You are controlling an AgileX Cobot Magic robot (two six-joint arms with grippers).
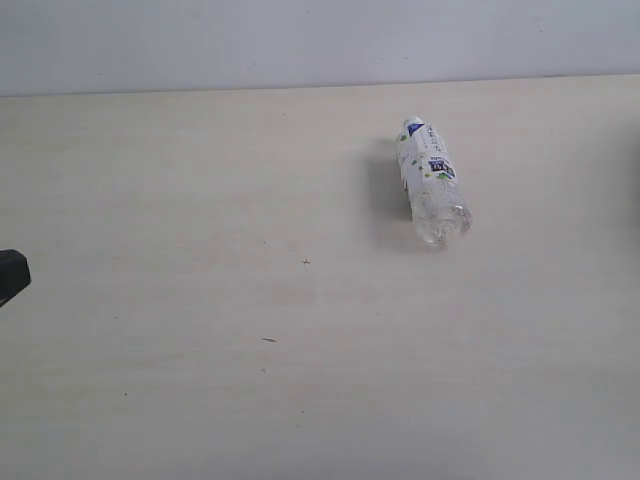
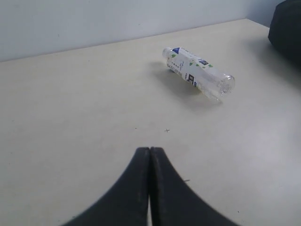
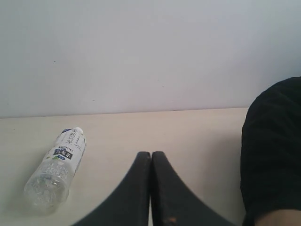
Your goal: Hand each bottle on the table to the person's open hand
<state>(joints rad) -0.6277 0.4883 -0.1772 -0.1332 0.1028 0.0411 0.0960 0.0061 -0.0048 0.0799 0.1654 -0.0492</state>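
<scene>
Closest to us, the left gripper [image 2: 149, 150] has its jaws pressed flat together with nothing between them. The right gripper [image 3: 150, 153] is the same deal: pinched closed, empty. In the exterior view only a black corner of the left one pokes in at the 9 o'clock edge, and the right one isn't in that shot at all.

Further out on the table [image 1: 250, 400], the only bottle [image 1: 432, 185] we can find lies on its side at about 2 o'clock from the middle. It has a white-and-blue label with little green bits, cap end pointing toward the far wall, clear base toward us. Nothing touches it, and both grippers are well apart from it.

Past that there's a black sleeve [image 3: 272, 155] with a sliver of skin at its edge. The person's open hand doesn't really show, so we can't tell if it's ready.

Our read: this bottle is left to pick up and hand over, and that pickup isn't started yet. Whether others are already handed off, we can't say.
</scene>
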